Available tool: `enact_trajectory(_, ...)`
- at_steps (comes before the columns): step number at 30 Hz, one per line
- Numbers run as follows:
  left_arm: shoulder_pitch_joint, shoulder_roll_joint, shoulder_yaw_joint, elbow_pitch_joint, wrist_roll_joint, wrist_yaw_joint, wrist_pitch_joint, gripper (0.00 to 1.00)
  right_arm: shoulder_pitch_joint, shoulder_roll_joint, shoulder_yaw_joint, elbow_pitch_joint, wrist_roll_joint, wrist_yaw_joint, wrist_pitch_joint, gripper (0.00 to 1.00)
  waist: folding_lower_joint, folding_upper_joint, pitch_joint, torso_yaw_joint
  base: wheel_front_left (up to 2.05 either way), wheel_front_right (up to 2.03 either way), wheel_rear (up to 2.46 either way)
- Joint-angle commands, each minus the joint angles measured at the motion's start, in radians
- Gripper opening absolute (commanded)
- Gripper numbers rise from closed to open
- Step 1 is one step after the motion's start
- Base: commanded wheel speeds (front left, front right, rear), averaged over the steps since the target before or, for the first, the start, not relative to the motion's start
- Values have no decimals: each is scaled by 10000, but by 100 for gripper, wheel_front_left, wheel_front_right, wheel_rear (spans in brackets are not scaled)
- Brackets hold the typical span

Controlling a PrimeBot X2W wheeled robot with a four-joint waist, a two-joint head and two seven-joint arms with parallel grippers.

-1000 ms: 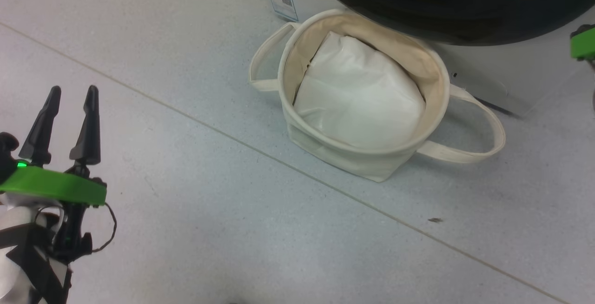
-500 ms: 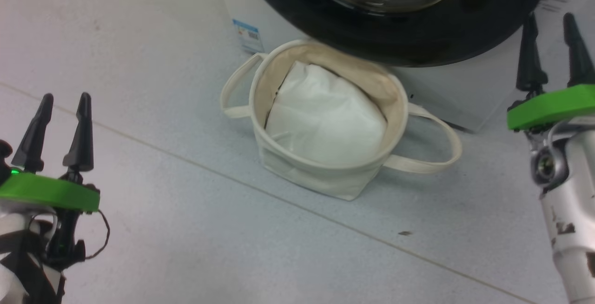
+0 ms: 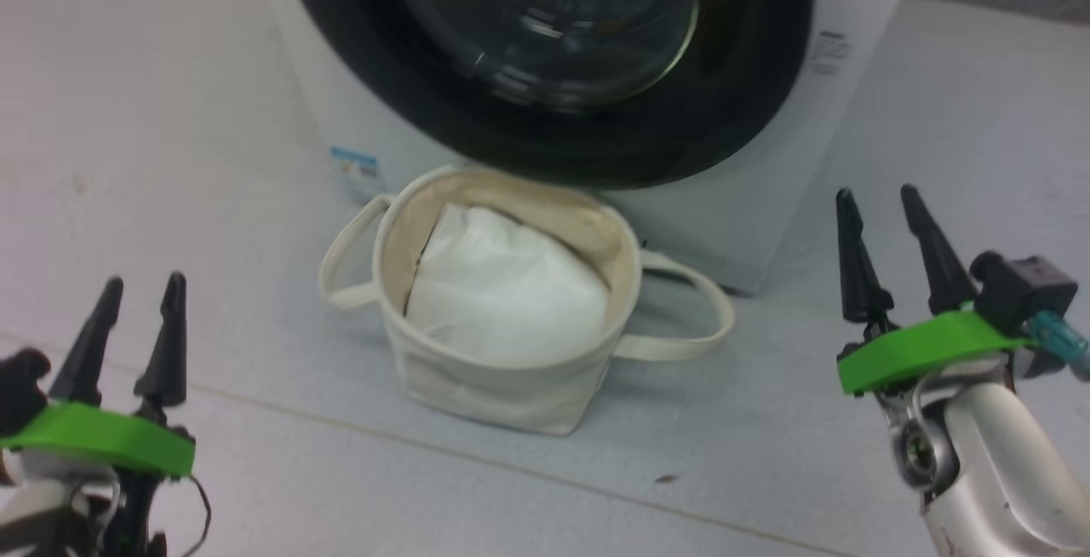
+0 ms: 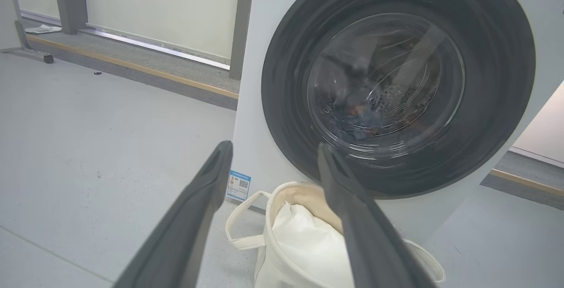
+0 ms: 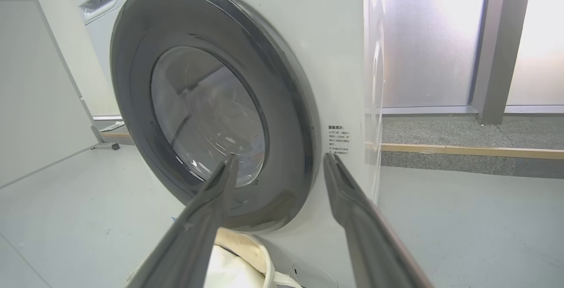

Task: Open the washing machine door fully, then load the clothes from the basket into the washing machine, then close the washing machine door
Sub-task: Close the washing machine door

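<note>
Ahead on the floor point(image 3: 358, 489), the basket point(image 3: 490, 387), between left claw point(image 3: 145, 279) and right claw point(image 3: 876, 191), both gaping, empty.

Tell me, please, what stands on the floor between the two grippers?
In the head view, the basket, with a white fabric bundle inside it, stands between the left gripper and the right gripper.

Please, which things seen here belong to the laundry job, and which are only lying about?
Belong to the job:
- big white front-loading washing machine
- its round door with glossy black rim and glass centre
- round cream canvas basket with loop handles
- plain white fabric bundle in the basket

Only lying about:
- small blue label sticker
- dark speck on the floor
</note>
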Motion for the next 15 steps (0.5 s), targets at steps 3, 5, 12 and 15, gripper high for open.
enact_trajectory(3,195,366,334,-307,-229,-59,-59,100,314,-76,321,-557,127,-2,-92,100,2,0,-943,-810,0,0,0)
enact_trajectory(5,467,294,262,-359,-372,-59,-59,100,586,-150,424,-691,181,-2,-92,100,2,0,-1142,-1020,0,0,0)
enact_trajectory(12,1057,287,-11,-615,-743,-59,-59,100,1421,-356,222,-1157,361,-2,-92,100,2,0,-1434,-1437,0,0,0)
enact_trajectory(15,1186,278,-37,-661,-736,-59,-59,100,1798,-406,-42,-1307,355,-2,-92,100,2,0,-1467,-1514,0,0,0)
